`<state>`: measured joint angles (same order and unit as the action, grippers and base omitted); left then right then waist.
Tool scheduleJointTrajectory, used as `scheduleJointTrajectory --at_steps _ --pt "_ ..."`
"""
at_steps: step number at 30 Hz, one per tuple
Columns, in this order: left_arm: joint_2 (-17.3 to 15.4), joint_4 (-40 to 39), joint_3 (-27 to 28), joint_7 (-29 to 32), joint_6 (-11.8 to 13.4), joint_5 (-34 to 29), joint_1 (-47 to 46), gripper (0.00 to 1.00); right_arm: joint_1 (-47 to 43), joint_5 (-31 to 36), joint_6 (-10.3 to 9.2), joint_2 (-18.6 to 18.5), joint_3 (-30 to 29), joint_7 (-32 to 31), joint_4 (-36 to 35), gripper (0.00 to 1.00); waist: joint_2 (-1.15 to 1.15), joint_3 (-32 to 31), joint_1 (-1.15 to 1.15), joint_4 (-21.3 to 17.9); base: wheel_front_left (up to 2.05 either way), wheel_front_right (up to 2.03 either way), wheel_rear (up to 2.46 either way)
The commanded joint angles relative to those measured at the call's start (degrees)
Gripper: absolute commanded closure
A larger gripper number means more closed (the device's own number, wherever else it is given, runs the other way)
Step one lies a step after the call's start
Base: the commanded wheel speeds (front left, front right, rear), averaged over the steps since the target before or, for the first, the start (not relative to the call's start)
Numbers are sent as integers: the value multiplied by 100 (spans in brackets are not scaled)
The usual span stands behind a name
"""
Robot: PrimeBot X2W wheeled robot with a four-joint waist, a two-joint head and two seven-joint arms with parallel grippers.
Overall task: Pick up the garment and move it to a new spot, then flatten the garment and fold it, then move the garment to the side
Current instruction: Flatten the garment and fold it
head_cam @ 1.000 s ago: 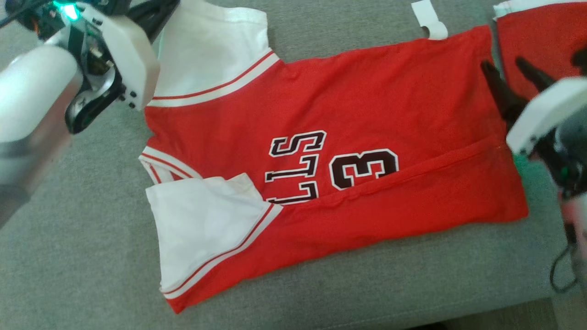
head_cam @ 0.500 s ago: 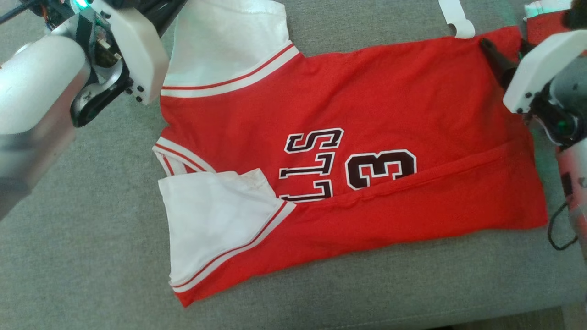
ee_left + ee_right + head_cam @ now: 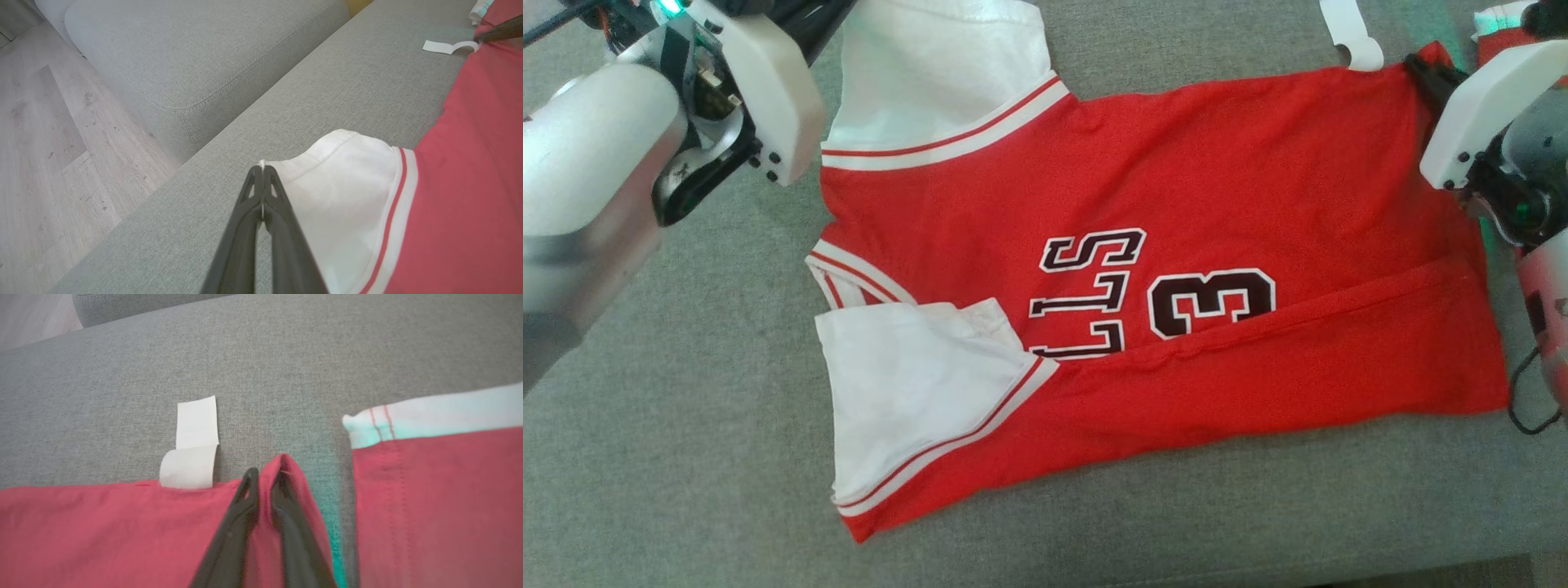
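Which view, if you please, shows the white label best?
The right wrist view: the white label is near, whole, curled. Head view crops it at the top edge; left wrist view shows it small, distant.

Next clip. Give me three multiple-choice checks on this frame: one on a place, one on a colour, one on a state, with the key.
1. Where does the left pincer hold the jersey?
A. the neckline
B. a sleeve at its edge
C. the printed number

2. What colour are the jersey's sleeves?
A. black
B. grey
C. white

3. What state is the right pincer in?
A. shut on the jersey's hem corner
B. wide open, clear of the cloth
C. shut, holding nothing

Key:
1. B, the left wrist view shows it closed on the sleeve's edge.
2. C, both sleeves are white with red-striped trim.
3. A, the right wrist view shows red cloth pinched in it.
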<state>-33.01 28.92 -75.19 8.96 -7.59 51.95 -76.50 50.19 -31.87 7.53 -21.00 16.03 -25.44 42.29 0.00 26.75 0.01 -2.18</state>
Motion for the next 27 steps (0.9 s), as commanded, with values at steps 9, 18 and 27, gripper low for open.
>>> scheduleJointTrajectory --at_steps 9,18,27 --pt "-182 147 195 -499 10 -207 -466 100 367 -116 -4 -150 93 550 56 100 0 10 -1 19 0 0 0" --pt "-87 841 290 -1366 37 -533 -693 100 608 -380 -4 -252 141 955 97 100 0 -4 -1 38 0 0 0" --pt "0 1202 356 -2054 48 -728 -835 100 585 -695 -4 -632 135 1155 48 100 0 -143 -1 194 0 0 0"
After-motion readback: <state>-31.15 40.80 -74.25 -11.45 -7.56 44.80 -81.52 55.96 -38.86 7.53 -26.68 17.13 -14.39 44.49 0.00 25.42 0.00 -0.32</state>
